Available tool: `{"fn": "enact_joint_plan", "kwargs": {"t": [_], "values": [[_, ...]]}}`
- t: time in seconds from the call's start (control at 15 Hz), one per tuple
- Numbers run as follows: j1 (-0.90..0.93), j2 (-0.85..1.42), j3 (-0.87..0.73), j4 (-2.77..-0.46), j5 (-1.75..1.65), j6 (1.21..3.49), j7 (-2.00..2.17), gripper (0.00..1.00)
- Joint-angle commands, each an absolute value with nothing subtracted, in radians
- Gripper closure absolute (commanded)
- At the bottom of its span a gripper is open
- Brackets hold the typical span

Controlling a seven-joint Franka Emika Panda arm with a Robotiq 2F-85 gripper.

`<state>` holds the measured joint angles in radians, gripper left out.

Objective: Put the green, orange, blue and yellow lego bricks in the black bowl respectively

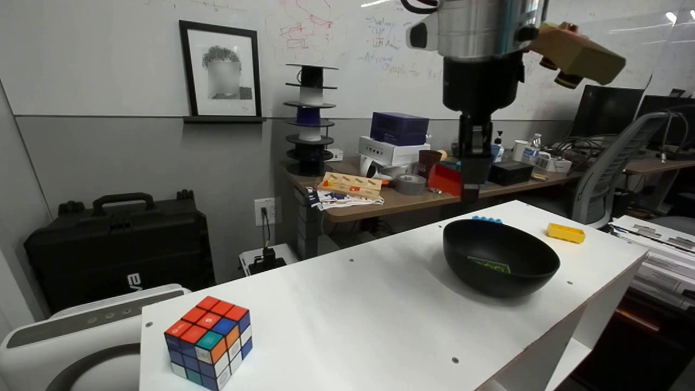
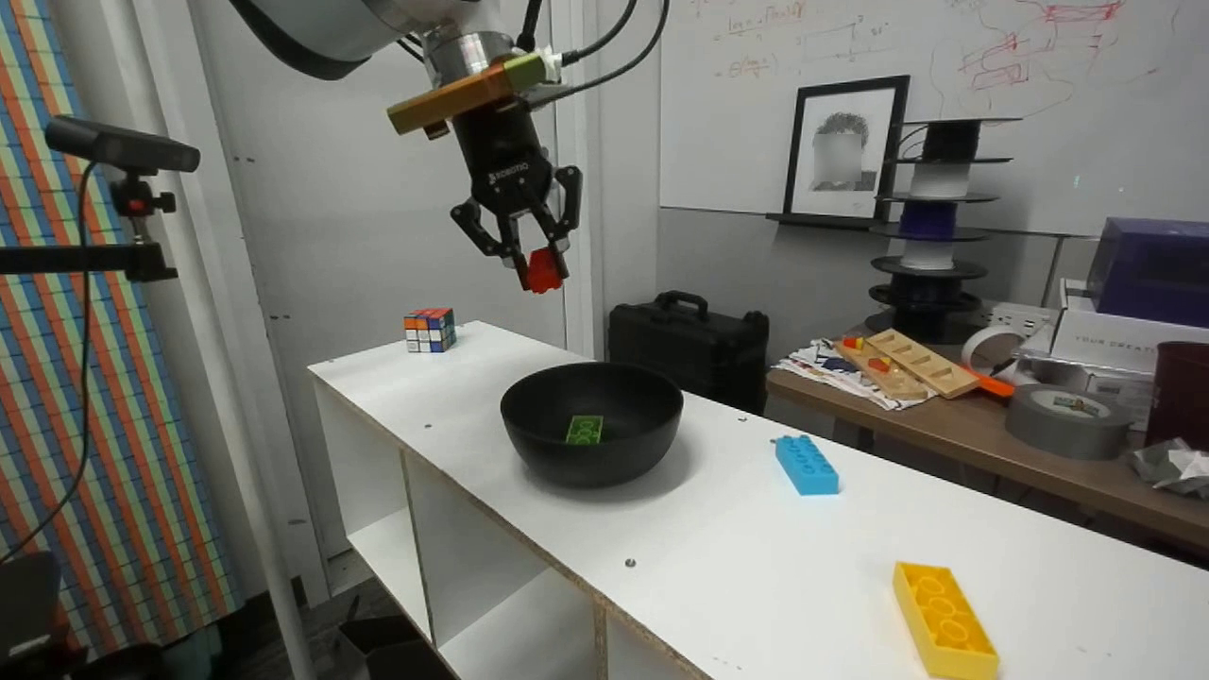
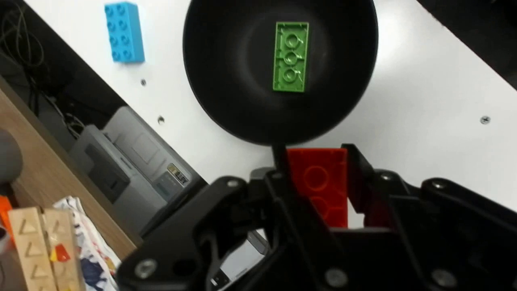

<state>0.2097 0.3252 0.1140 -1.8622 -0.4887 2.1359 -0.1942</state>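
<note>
Over a white shelf top (image 2: 737, 548), the task seems to stand at its second brick: the gripper (image 2: 542, 268) holds the red-orange brick (image 3: 319, 182), fingers (image 3: 357, 173) pressed against its sides. Lower down sits the black bowl (image 2: 586, 467), upright, with the green brick (image 3: 291, 56) lying hollow side up on its floor. The blue brick (image 2: 806, 465) and the yellow brick (image 2: 945, 619) lie apart on the shelf top, not yet placed. The held brick appears short of the bowl's middle, so the next move likely calls for a shift over the opening, then lowering and letting go. In an exterior view, the arm (image 2: 354, 24) enters from the upper left, well above the bowl, its wrist slightly tilted and fingers pointing down.
</note>
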Motion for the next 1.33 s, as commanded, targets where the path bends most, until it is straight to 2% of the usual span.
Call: {"fn": "enact_joint_plan", "kwargs": {"t": [0.0, 0.27, 0.33, 0.47, 0.73, 1.13, 1.27], "values": [[0.180, 0.308, 0.067, -1.904, -0.483, 2.110, -0.067, 0.80], [0.143, 0.356, 0.022, -1.900, -0.475, 2.085, 0.021, 0.81], [0.137, 0.370, 0.019, -1.896, -0.475, 2.091, 0.021, 0.41], [0.131, 0.383, 0.023, -1.895, -0.469, 2.095, 0.009, 0.33], [0.129, 0.371, 0.046, -1.908, -0.434, 2.135, 0.002, 0.00], [0.137, 0.285, 0.049, -1.928, -0.323, 2.179, 0.120, 0.00], [0.133, 0.324, 0.044, -1.903, -0.344, 2.177, 0.091, 0.01]]}}
